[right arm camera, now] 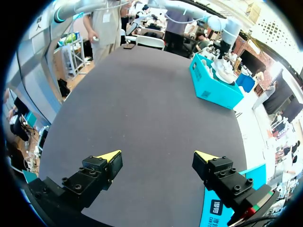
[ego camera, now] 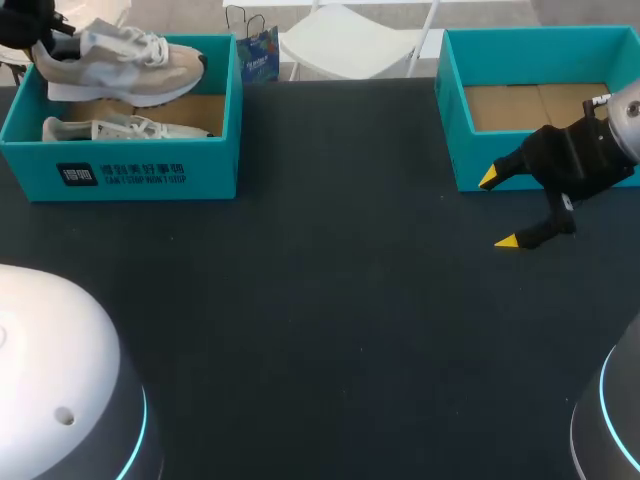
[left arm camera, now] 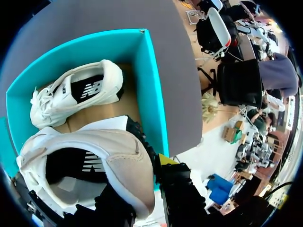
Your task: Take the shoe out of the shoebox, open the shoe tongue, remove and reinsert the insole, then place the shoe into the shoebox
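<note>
Left fingers (left arm camera: 179, 188) pinch the shoe (ego camera: 120, 62) at its heel end, just above the shoebox (ego camera: 120, 170) at 10 o'clock, apparently putting it back in; right fingers (ego camera: 542, 234) hover spread at 3 o'clock.

Head cam high behind, looking down on table (ego camera: 330, 330). Left wrist cam close above shoebox (left arm camera: 151, 94), head view's upper left; right wrist cam sees same box far off.
</note>
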`<state>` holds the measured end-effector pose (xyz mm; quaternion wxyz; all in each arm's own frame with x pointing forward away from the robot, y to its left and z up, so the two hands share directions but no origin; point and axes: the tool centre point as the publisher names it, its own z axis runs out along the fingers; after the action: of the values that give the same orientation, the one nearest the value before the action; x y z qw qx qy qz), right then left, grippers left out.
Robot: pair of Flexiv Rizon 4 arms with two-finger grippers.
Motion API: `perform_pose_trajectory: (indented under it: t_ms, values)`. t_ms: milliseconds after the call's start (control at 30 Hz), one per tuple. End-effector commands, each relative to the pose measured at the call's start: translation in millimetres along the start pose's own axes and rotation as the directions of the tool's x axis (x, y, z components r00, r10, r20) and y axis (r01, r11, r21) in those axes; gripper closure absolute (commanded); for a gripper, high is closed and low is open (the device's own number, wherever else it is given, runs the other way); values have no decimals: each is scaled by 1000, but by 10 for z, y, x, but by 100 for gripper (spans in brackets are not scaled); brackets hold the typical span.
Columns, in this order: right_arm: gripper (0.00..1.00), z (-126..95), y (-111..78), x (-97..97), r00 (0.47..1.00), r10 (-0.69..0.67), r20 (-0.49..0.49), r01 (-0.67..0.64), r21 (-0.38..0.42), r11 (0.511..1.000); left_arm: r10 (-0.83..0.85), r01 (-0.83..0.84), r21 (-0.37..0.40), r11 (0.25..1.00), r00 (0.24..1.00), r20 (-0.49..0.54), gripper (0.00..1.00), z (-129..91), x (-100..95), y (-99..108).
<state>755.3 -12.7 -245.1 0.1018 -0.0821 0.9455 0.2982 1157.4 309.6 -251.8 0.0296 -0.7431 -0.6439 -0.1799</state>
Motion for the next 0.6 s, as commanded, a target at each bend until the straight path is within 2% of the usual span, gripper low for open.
perform_pose_trajectory:
  t_ms: [33,167,333,600]
  values:
    - [0,14,3,-8,1000,0,-1,0,3,1000,-24,24,26,999,1000,12,100,115,15,154]
    - [0,14,3,-8,1000,0,-1,0,3,1000,-43,43,36,998,999,11,100,226,-17,207]
    - [0,14,3,-8,1000,0,-1,0,3,1000,-33,32,85,996,999,18,100,400,-60,257]
    - [0,14,3,-8,1000,0,-1,0,3,1000,-31,29,141,990,999,11,100,623,-142,251]
